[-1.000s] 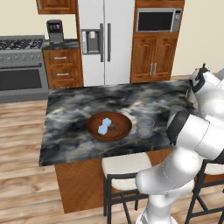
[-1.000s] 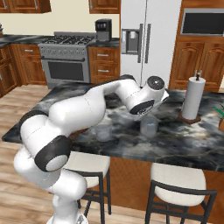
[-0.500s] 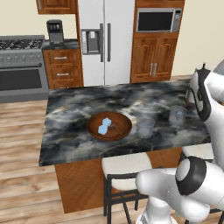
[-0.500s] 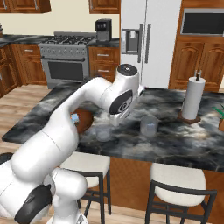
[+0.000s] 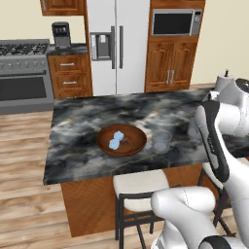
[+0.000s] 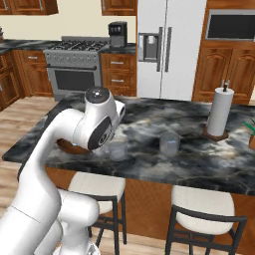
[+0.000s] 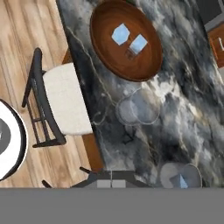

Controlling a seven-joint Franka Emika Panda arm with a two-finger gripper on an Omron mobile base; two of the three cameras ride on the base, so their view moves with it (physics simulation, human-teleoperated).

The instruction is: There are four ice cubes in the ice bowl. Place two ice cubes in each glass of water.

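The reddish-brown ice bowl (image 5: 131,148) (image 7: 151,65) sits mid-counter with two pale-blue ice cubes (image 7: 120,34) (image 5: 115,141) side by side in it. In the right base view my arm hides most of the ice bowl (image 6: 64,146). Beside it stands one glass of water (image 7: 138,106) (image 5: 162,141) (image 6: 118,148) with no cube showing. A second glass (image 7: 179,176) (image 6: 170,142) (image 5: 193,129) stands further along, and one ice cube (image 7: 181,180) shows inside it. My gripper (image 7: 111,179) hangs high over the counter's stool-side edge, shut, with nothing visible between its tips.
A white paper-towel roll (image 6: 219,112) stands at the counter's right end. Two white-cushioned stools (image 7: 65,98) (image 6: 201,201) are tucked under the near edge. Stove (image 5: 24,73), fridge (image 5: 114,44) and wooden cabinets line the back wall.
My arm has swung across the counter, from right to left in the right base view. The bowl, cubes and glasses have stayed put, and the gripper has stayed shut.
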